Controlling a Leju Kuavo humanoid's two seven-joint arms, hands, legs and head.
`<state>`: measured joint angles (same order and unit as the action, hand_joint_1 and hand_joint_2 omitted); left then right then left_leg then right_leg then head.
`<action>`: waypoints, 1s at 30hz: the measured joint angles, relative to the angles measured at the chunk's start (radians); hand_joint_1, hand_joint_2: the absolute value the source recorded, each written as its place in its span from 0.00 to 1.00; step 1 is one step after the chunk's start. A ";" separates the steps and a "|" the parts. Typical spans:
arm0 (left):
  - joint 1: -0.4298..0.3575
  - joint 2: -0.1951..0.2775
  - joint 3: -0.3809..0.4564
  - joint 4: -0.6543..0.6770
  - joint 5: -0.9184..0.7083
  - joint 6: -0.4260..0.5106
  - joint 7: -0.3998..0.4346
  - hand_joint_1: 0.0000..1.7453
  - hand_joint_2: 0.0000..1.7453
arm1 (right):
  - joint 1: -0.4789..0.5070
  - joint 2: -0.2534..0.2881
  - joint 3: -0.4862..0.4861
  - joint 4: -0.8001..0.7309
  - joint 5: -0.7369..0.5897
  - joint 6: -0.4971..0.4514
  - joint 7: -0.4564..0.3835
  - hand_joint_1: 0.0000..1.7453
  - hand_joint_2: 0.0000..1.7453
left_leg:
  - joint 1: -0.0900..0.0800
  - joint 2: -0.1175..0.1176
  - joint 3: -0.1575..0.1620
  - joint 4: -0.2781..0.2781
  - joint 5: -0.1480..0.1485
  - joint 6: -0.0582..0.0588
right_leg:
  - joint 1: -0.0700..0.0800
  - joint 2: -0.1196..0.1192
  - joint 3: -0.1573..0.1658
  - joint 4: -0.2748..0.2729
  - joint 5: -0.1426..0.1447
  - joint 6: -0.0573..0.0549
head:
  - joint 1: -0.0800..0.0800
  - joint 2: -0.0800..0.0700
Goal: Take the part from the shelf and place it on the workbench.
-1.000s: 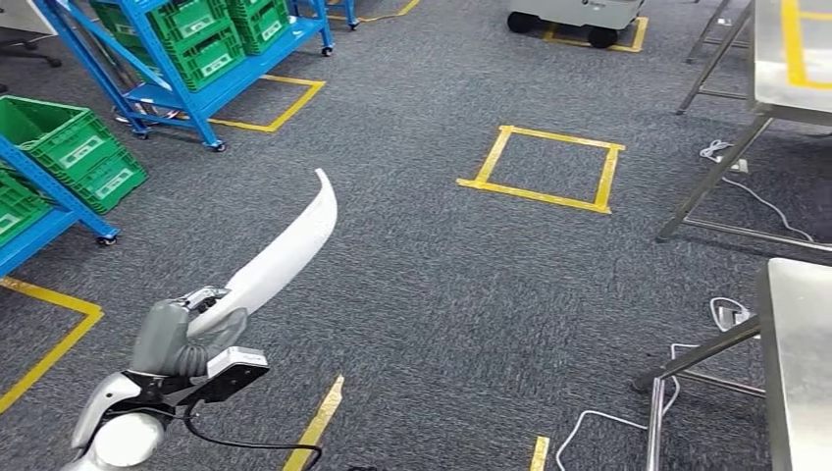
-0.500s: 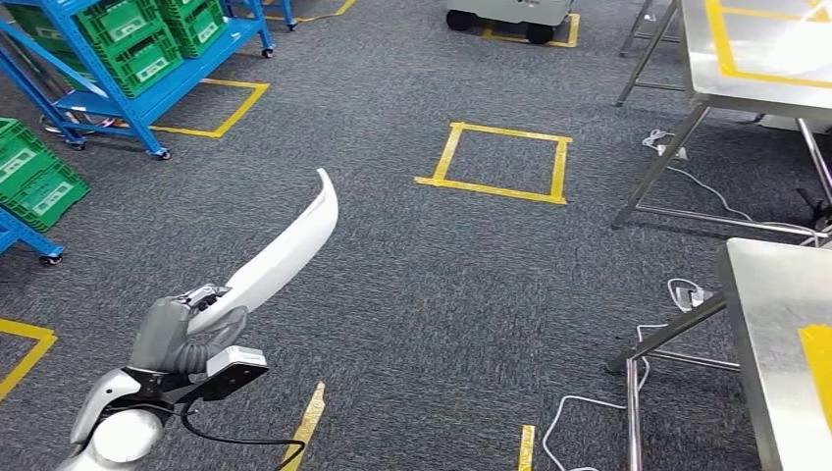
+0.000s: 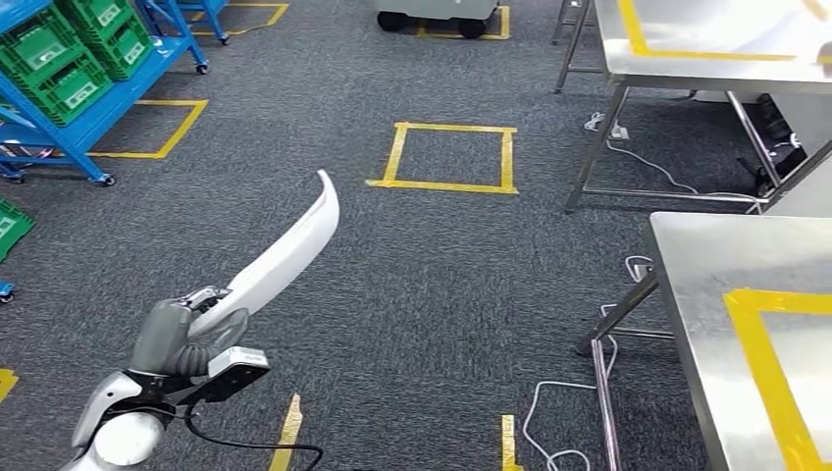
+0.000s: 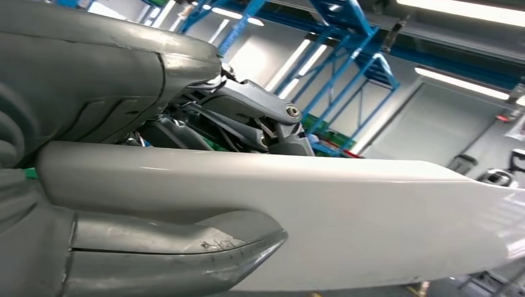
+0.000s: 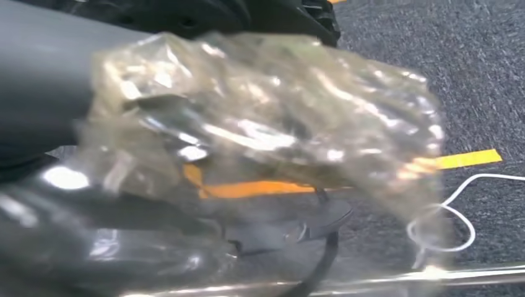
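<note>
We're mid-carry: left hand (image 3: 186,334) fingers wrapped round the white part (image 3: 285,253), held up well left of workbench (image 3: 706,265). Right hand: can't tell. Next: close in, set part on bench top.

A blurred, crumpled clear plastic wrap (image 5: 266,117) covered the right hand (image 5: 186,142), hiding how its fingers lay. Beyond it lay grey carpet (image 5: 446,55) with a yellow tape strip (image 5: 464,159) at three o'clock and a white cable (image 5: 455,213) looping at four o'clock.
</note>
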<state>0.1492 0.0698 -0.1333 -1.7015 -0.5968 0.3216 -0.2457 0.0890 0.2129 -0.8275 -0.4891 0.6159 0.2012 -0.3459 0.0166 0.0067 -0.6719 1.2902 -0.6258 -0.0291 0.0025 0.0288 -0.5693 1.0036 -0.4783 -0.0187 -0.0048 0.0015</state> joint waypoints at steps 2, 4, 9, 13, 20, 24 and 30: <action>0.001 0.000 0.000 0.000 0.007 0.000 -0.007 1.00 1.00 | 0.001 0.000 -0.001 0.000 0.000 -0.001 0.001 0.00 0.00 | 0.000 -0.005 0.022 -0.057 0.056 0.005 | 0.001 0.021 0.003 0.001 0.000 0.000 | 0.000 0.000; 0.001 -0.001 -0.001 0.000 0.019 -0.001 -0.023 1.00 1.00 | 0.002 0.002 -0.003 0.000 0.000 -0.003 0.003 0.00 0.00 | 0.000 -0.031 0.083 -0.191 0.124 0.012 | 0.002 0.040 0.005 0.004 -0.002 0.004 | 0.001 0.000; -0.001 -0.008 -0.010 0.001 0.024 0.001 -0.040 1.00 1.00 | 0.014 0.006 -0.013 -0.005 0.003 -0.003 0.005 0.00 0.00 | -0.003 -0.041 0.119 -0.284 0.142 0.029 | -0.003 0.064 -0.016 0.010 -0.002 0.032 | 0.001 0.000; -0.001 -0.013 -0.012 0.001 0.024 0.003 -0.042 1.00 1.00 | 0.015 0.009 -0.018 -0.011 0.007 0.001 0.008 0.00 0.00 | -0.001 -0.003 0.124 -0.293 0.144 0.047 | -0.005 -0.008 -0.109 0.194 -0.098 0.049 | 0.009 0.000; -0.003 -0.014 -0.014 0.001 0.024 0.013 -0.042 1.00 1.00 | 0.018 0.015 -0.033 -0.032 0.028 0.018 0.021 0.00 0.00 | -0.008 0.053 0.133 -0.290 0.134 0.034 | -0.007 -0.071 -0.027 0.048 -0.014 0.048 | 0.008 0.000; -0.004 -0.013 -0.014 0.001 0.022 0.017 -0.042 1.00 1.00 | 0.019 0.020 -0.043 -0.041 0.042 0.025 0.023 0.00 0.00 | -0.009 0.071 0.138 -0.287 0.127 0.012 | -0.001 -0.064 -0.004 0.005 -0.009 0.023 | 0.006 0.000; 0.003 -0.012 -0.014 0.003 0.024 0.028 -0.043 1.00 1.00 | 0.020 0.025 -0.058 -0.056 0.071 0.041 0.026 0.00 0.00 | -0.003 0.001 0.013 -0.013 -0.010 -0.001 | -0.002 -0.012 0.006 -0.002 -0.003 -0.004 | -0.002 0.000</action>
<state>0.1526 0.0579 -0.1478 -1.6989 -0.5730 0.3491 -0.2891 0.1086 0.2376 -0.8855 -0.5452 0.6869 0.2418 -0.3201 0.0132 0.0074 -0.6584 1.2776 -0.6354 -0.0296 0.0010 0.0168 -0.5635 1.0012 -0.4818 -0.0223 -0.0070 0.0015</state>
